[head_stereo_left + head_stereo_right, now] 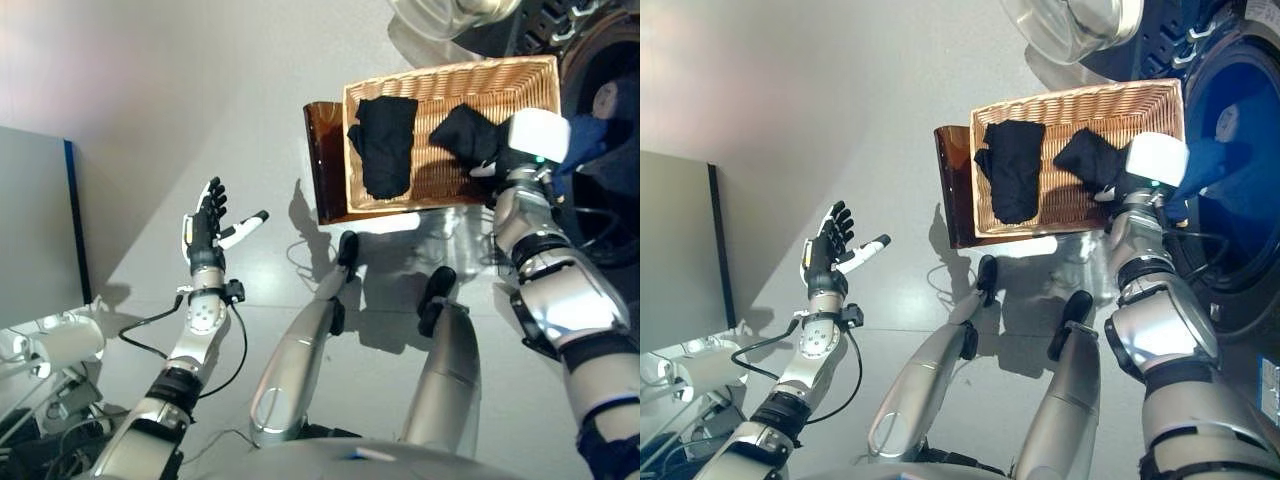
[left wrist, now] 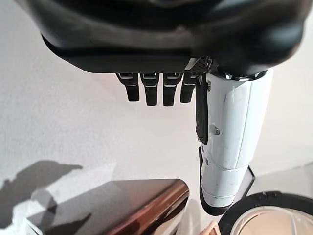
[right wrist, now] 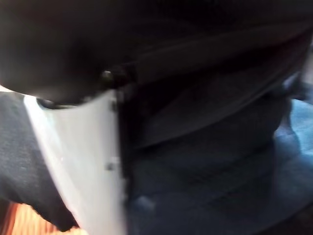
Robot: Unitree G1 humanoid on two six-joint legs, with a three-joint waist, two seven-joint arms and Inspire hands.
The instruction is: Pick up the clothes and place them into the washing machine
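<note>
Right hand [image 1: 497, 160] was in the wicker basket [image 1: 447, 80] on a black garment [image 1: 467, 133], grip unclear, second garment [image 1: 384, 143] at 9 o'clock; blue cloth [image 1: 1210, 165] in washer [image 1: 1240, 140]; left hand [image 1: 207, 225] open, empty

bright overhead light, crisp shadows on the floor [image 1: 200, 120]; right wrist view blurred and dim.

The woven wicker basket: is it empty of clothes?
No, the woven wicker basket holds two black garments: a folded one on its left side and a crumpled one near the right hand.
</note>
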